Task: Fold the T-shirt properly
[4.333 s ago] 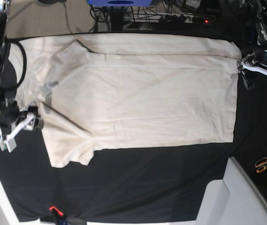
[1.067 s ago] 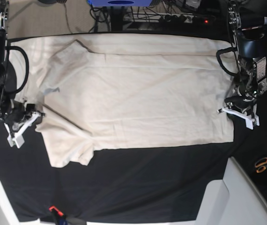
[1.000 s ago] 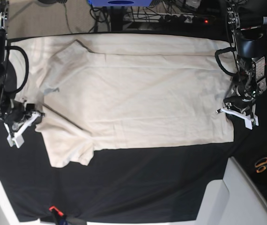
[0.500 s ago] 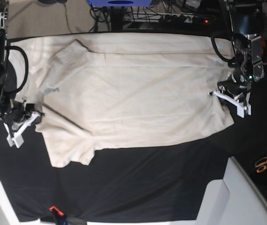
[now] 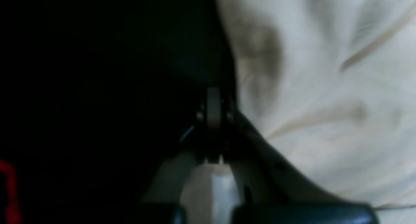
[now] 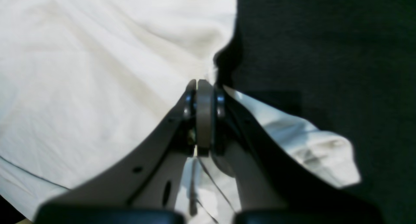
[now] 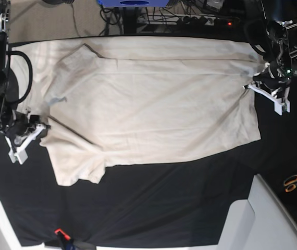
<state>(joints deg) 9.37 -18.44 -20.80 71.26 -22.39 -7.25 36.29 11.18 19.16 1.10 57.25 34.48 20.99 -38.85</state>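
The cream T-shirt (image 7: pixel 153 104) lies spread flat on the black table (image 7: pixel 164 208), collar end to the left, hem to the right. My left gripper (image 7: pixel 250 87) sits at the hem's right edge, shut on the T-shirt; in the left wrist view its jaws (image 5: pixel 213 100) are pressed together at the cloth's (image 5: pixel 325 103) edge. Over at the shoulder, by the collar end, my right gripper (image 7: pixel 42 127) is shut on the T-shirt too. In the right wrist view its closed tips (image 6: pixel 203 87) pinch the fabric (image 6: pixel 97 71), with cloth bunched underneath.
Orange-handled scissors (image 7: pixel 294 182) lie at the right edge. A white-grey panel (image 7: pixel 265 219) fills the lower right corner. Cables and a blue object (image 7: pixel 133 3) run along the back. A small red item (image 7: pixel 60 232) sits at the front edge.
My left gripper has come down and shut on the hem's edge. The right gripper has stayed put.
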